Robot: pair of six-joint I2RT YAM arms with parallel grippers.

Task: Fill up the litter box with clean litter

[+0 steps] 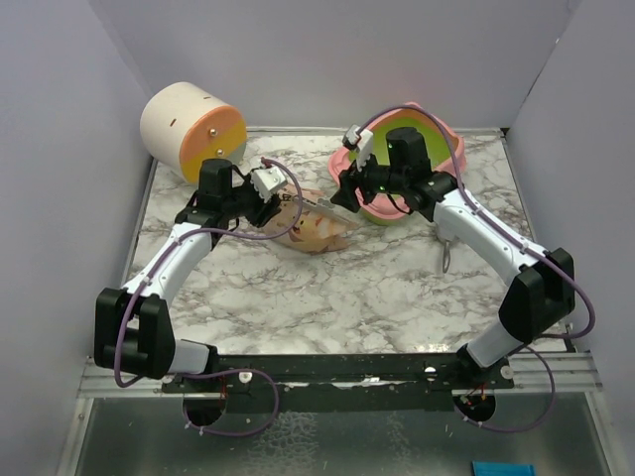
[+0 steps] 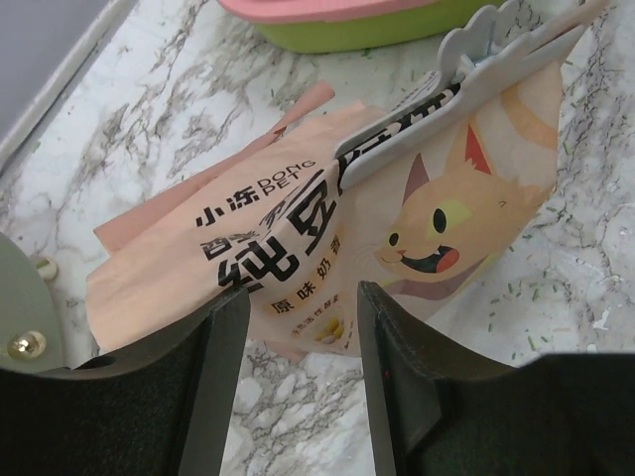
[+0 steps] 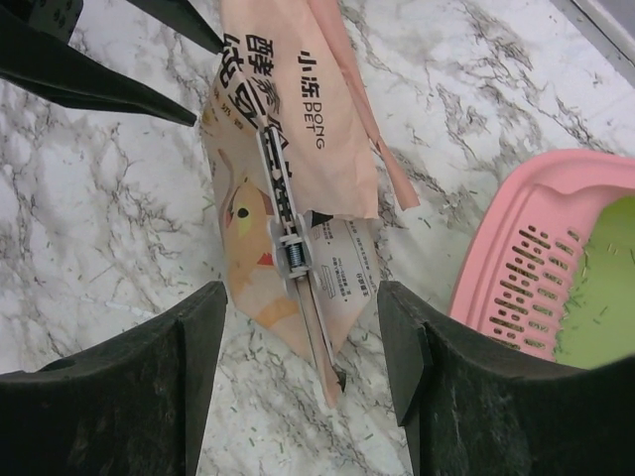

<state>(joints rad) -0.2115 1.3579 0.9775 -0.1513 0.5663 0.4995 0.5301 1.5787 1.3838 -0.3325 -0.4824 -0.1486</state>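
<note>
The litter box is a pink tray with a lime-green inside at the back right, partly hidden by my right arm. It also shows in the right wrist view, with its green floor bare. No litter is scattered on the marble. The peach bag lies flat in the middle, shut by a grey clip. My left gripper is open, its fingers either side of the bag's near edge. My right gripper is open just above the clip's end.
A cream-and-orange cylinder lies at the back left corner. A thin grey metal piece lies on the table under my right forearm. Grey walls close off the left, back and right sides.
</note>
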